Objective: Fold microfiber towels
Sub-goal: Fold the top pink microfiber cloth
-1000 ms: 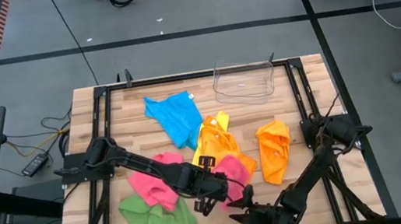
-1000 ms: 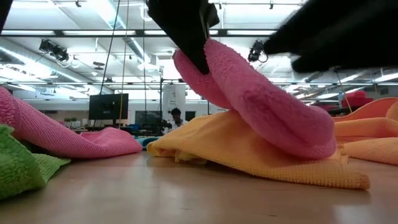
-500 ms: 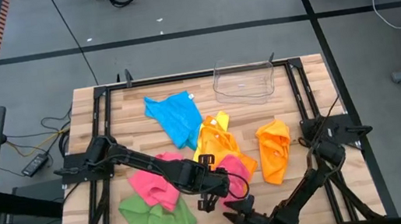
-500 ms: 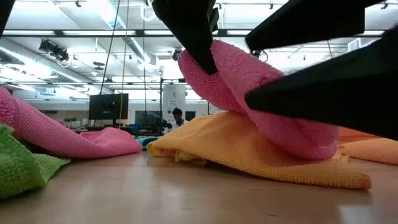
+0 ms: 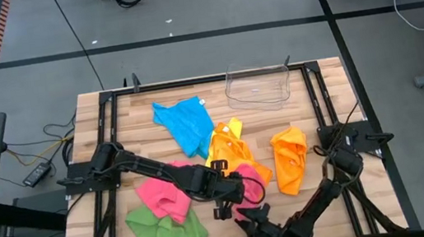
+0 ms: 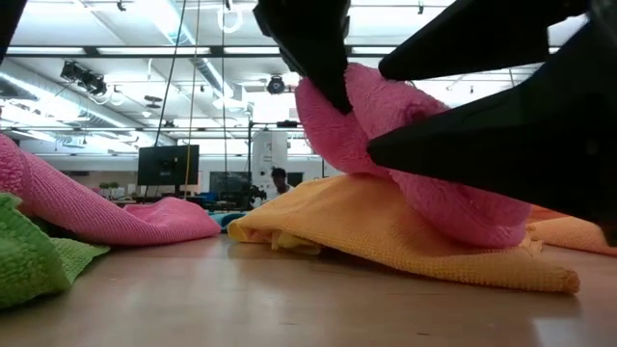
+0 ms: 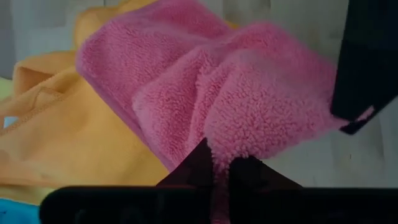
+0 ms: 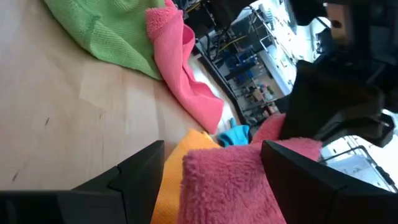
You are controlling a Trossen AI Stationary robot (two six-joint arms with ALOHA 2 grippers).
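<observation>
While the left gripper (image 5: 232, 203) pinches a raised fold of the pink towel (image 5: 246, 182) between its pressed-together fingers, that towel hangs lifted near the table's near edge, its lower part draped on the orange-yellow towel (image 5: 231, 151). In the left wrist view the fingertips (image 7: 214, 171) bite into the pink pile, and in the low view the cloth (image 6: 424, 173) arches up from the orange one (image 6: 386, 236). The right gripper (image 5: 253, 222) sits just on the near side of it, jaws spread, with the pink towel's edge between its fingers (image 8: 140, 171). To the left lie a second pink towel (image 5: 163, 193) and, nearer, a green towel (image 5: 165, 231). To the right lies an orange towel (image 5: 291, 157). Farther back, a blue towel (image 5: 186, 124) lies left of a clear plastic bin (image 5: 257, 85) at the far edge of the wooden table (image 5: 101, 159).
</observation>
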